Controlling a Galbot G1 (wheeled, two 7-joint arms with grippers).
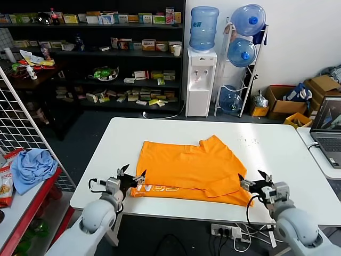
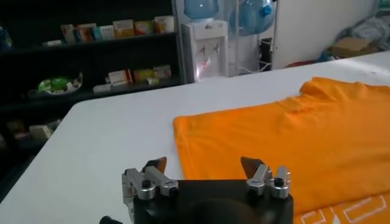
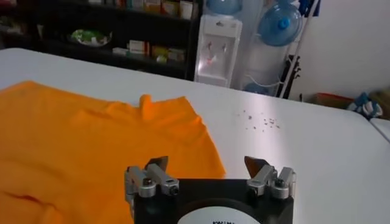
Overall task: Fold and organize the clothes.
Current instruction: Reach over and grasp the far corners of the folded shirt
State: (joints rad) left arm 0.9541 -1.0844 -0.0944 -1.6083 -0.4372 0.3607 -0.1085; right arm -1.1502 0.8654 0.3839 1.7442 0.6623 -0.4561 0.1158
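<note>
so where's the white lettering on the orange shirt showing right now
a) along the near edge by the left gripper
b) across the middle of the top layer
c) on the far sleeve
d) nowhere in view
a: in the head view the white lettering runs along the near strip of the orange T-shirt, just beside the open left gripper.

White table (image 1: 277, 149) set on dark floor (image 1: 90, 133); stocked black shelving (image 1: 101, 53) and water dispenser (image 1: 201, 74) seen behind, wall apparently white.

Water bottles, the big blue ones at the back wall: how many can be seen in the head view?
4. One sits on the white dispenser; three are in the rack beside it: top, middle, bottom. More may be hidden.
</note>
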